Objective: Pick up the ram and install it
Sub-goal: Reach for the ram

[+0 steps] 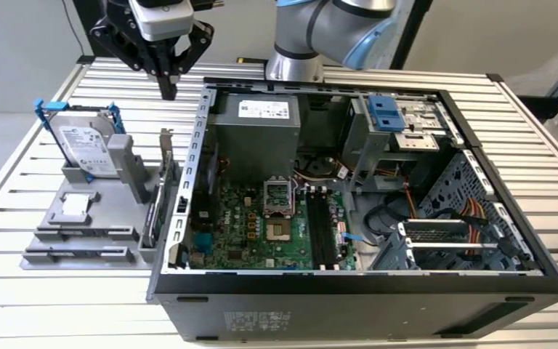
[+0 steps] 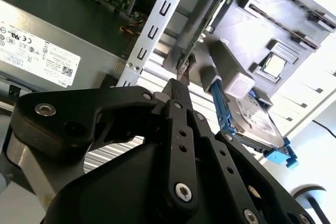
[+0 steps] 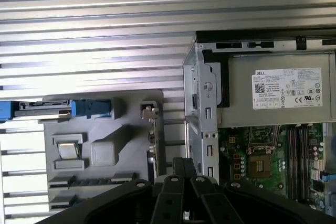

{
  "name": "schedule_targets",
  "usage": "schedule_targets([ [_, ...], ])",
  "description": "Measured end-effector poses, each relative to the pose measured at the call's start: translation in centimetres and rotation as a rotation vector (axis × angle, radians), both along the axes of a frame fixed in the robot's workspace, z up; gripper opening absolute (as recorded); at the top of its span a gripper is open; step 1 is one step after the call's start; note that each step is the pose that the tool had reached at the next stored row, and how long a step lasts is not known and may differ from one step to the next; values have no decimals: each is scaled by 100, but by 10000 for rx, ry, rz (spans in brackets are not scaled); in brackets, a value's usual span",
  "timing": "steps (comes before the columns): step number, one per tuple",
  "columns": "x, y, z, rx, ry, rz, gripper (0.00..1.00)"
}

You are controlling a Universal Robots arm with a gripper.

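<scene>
The ram stands in the grey holder's two long slots. My gripper (image 1: 168,90) hangs shut, with nothing between its fingers, above the slatted table behind the grey holder (image 1: 41,236), just outside the open computer case's (image 1: 357,280) back corner on the exterior view's left. In both wrist views the black fingertips (image 2: 177,84) (image 3: 184,163) meet in a point. They point toward the edge-on card with a metal bracket (image 1: 166,183) (image 3: 152,145). The black memory slots (image 1: 322,233) (image 3: 300,153) lie on the motherboard beside the processor socket (image 1: 278,212).
A silver hard drive with blue handles (image 1: 85,149) (image 2: 253,115) stands in the holder, with a small chip (image 1: 78,207) below it. The grey power supply (image 1: 255,123) fills the case's back left corner in the exterior view. The robot's base (image 1: 293,65) stands behind the case.
</scene>
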State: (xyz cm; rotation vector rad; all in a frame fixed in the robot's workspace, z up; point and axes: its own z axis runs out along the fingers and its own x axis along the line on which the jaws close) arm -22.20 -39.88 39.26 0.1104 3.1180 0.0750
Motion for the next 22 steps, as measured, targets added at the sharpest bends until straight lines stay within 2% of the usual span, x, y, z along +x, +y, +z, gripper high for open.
schedule_targets([
  [22, -150, 0, 0, 0, 0, 0, 0],
])
